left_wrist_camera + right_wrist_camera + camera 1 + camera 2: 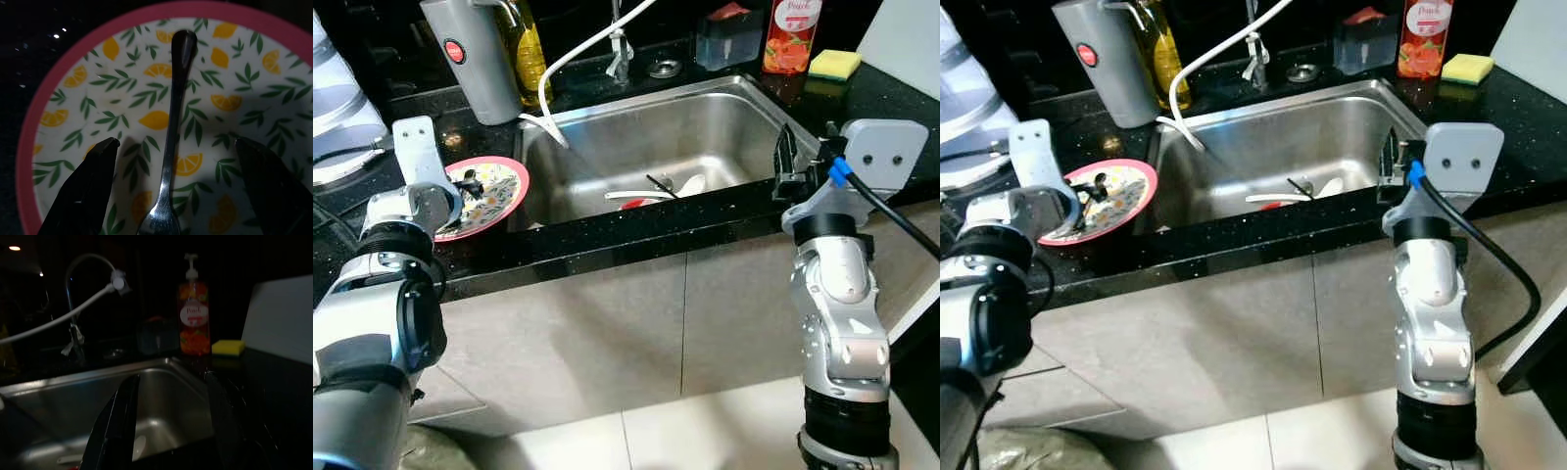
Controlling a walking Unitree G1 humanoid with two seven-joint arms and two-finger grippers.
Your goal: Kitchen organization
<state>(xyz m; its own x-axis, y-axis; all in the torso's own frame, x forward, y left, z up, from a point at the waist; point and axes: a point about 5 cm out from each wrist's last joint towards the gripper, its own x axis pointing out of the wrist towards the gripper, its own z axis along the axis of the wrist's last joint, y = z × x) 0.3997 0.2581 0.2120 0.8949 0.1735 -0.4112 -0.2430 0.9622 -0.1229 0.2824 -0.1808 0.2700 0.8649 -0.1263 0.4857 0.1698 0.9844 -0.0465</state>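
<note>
A pink-rimmed plate with a lemon pattern lies on the black counter left of the sink. A metal fork lies on the plate. My left gripper hovers open just over the plate, its fingers on either side of the fork, not touching it. My right gripper stands open at the sink's front right corner, nothing between its fingers. In the steel sink lie a white spoon, a dark utensil and something red.
A grey kettle and an oil bottle stand behind the plate. A white hose runs from the tap into the sink. A peach soap bottle, a yellow sponge and a dark container sit at the back right.
</note>
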